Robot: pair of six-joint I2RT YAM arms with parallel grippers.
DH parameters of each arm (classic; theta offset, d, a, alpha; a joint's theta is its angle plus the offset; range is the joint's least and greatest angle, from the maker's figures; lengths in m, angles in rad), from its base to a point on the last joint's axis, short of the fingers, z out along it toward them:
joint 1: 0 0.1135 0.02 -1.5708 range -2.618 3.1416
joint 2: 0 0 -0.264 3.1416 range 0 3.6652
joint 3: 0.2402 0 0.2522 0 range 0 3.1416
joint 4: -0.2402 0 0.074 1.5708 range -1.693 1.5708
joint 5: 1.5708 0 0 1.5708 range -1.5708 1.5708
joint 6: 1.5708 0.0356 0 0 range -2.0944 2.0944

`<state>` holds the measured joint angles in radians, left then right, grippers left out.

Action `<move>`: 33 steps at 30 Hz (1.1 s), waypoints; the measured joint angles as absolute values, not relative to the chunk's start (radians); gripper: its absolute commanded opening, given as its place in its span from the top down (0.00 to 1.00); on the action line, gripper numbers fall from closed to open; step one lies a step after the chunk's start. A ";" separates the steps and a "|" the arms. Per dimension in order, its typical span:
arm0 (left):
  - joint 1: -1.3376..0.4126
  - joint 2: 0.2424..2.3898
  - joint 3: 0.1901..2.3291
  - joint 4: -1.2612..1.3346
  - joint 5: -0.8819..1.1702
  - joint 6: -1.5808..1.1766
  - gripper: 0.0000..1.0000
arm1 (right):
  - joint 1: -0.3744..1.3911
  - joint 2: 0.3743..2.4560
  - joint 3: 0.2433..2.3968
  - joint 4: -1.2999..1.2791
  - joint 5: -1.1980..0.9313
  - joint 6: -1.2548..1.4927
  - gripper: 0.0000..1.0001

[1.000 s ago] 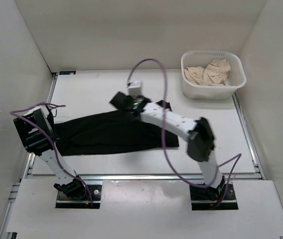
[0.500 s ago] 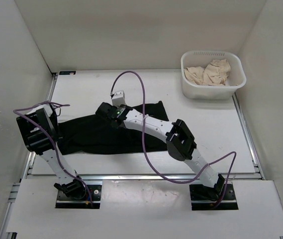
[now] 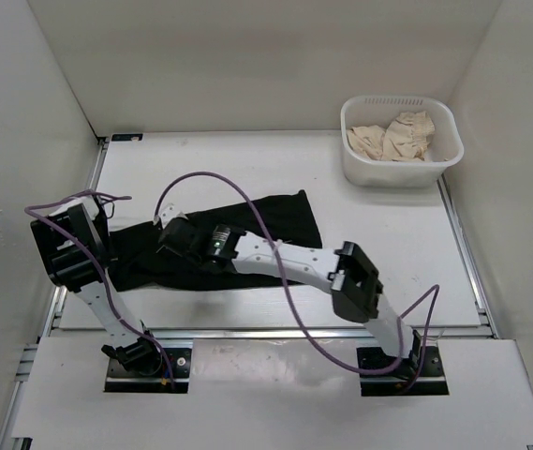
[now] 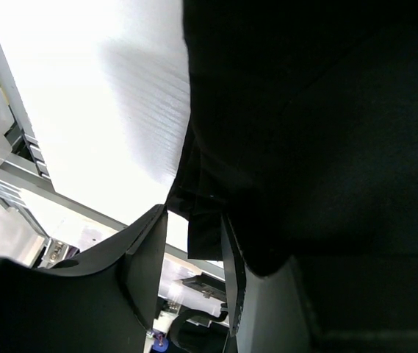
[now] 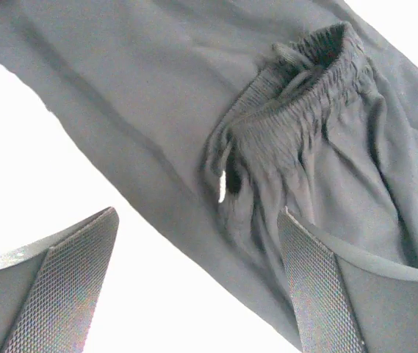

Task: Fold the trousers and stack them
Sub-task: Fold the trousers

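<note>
Trousers: the black trousers [image 3: 280,217] lie spread on the counter [image 3: 182,169], a long band running from the 9 o'clock edge to just past centre, the far end angled toward 1 o'clock. They are not yet a compact fold.
Waistband: the gathered elastic waistband [image 5: 297,95] lies bunched on top of flat cloth, so one layer appears to be laid over another here.
Left fingers: the left fingers [image 4: 146,257] are at the 9 o'clock end, partly closed with a hanging fold of the black cloth loose between them. Judged purpose: to anchor that end while the other arm works.
Right fingers: the right fingers [image 5: 76,279] are spread wide just over the waistband, with nothing in them. That arm reaches from 5 o'clock across the garment toward 9 o'clock.
Step in hand: judged to be one fold being laid; further folds and the stacking are outstanding.
Risk: cloth may drag if the 9 o'clock end lifts.
Surroundings: a white basket [image 3: 399,174] at 1 o'clock holds beige cloth [image 3: 397,136], well apart from the trousers.
</note>
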<state>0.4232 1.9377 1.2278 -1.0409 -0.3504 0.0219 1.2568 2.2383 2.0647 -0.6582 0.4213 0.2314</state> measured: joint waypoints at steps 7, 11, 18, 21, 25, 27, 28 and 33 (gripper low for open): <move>0.422 1.932 1.240 -1.048 -0.330 0.018 0.46 | 1.213 1.897 1.834 -0.632 0.499 0.282 0.07; 0.422 1.932 1.254 -1.042 -0.307 0.013 0.46 | 0.954 1.775 1.657 -0.612 0.451 0.444 0.06; 0.421 1.931 1.259 -1.038 -0.298 0.010 0.46 | 0.509 1.692 1.126 -0.536 0.202 0.586 0.05; 0.421 1.931 1.259 -1.038 -0.298 0.010 0.46 | 0.474 1.697 1.068 -0.496 0.102 0.600 0.08; 0.421 1.931 1.258 -1.038 -0.298 0.010 0.46 | 0.473 1.730 1.066 -0.397 0.002 0.609 0.32; 0.421 1.931 1.258 -1.038 -0.298 0.010 0.46 | 0.472 1.766 1.065 -0.352 -0.051 0.623 0.43; 0.421 1.931 1.258 -1.038 -0.298 0.010 0.46 | 0.467 1.777 1.064 -0.329 -0.078 0.632 0.55; 0.421 1.931 1.257 -1.039 -0.295 0.010 0.46 | 0.411 1.806 1.021 -0.221 -0.195 0.674 1.00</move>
<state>0.4213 1.9312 1.2572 -1.0386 -0.2947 0.0097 0.4110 1.8065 1.0206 -0.2214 -0.1947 0.6739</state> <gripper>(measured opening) 0.540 0.094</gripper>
